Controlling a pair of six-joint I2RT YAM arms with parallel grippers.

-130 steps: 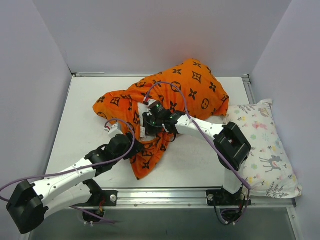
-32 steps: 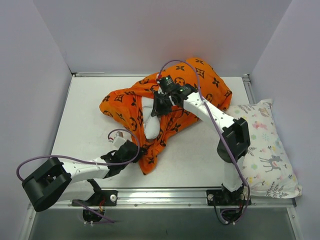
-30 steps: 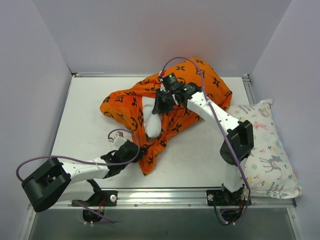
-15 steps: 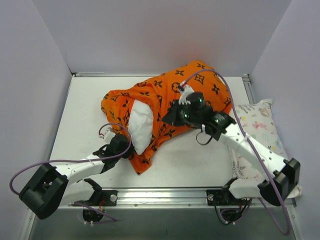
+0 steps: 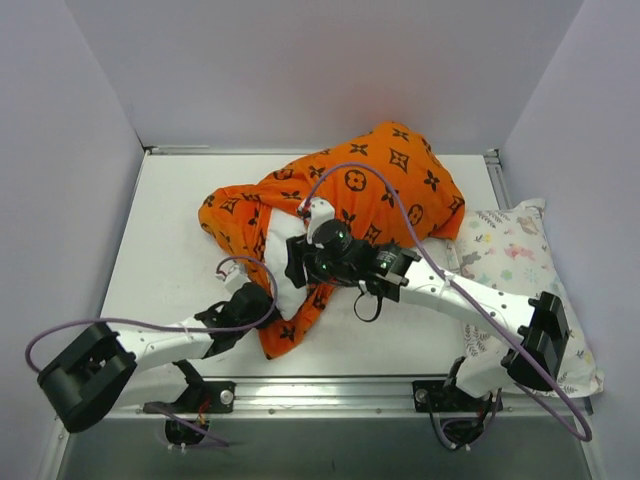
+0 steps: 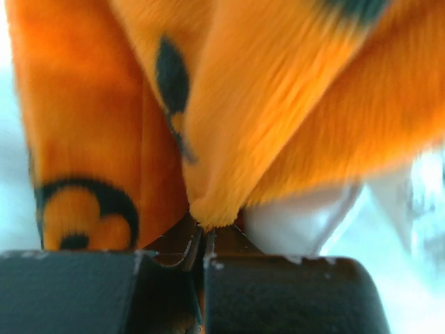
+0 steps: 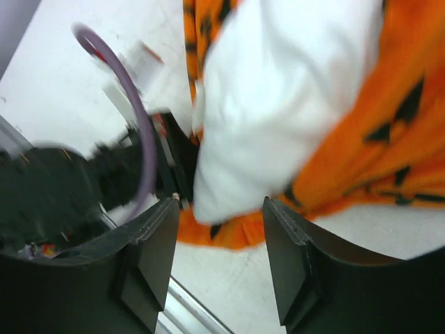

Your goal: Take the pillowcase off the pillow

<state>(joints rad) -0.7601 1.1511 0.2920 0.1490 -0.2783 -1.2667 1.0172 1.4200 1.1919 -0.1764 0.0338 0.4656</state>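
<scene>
A white table [image 5: 150, 230] sits between pale walls [image 5: 300, 70], with the orange pillowcase [image 5: 370, 190] bunched mid-table and the pillow [image 5: 285, 262] poking out white at its near-left mouth. In the left wrist view, the left gripper [image 6: 203, 236] is clamped on a pillowcase fold. In the right wrist view, the right gripper [image 7: 220, 209] has its fingers apart over the pillow's bare corner.

No legible text, label or number anywhere; pillowcase [image 5: 390, 180] print only black flower, star, circle motifs.
</scene>
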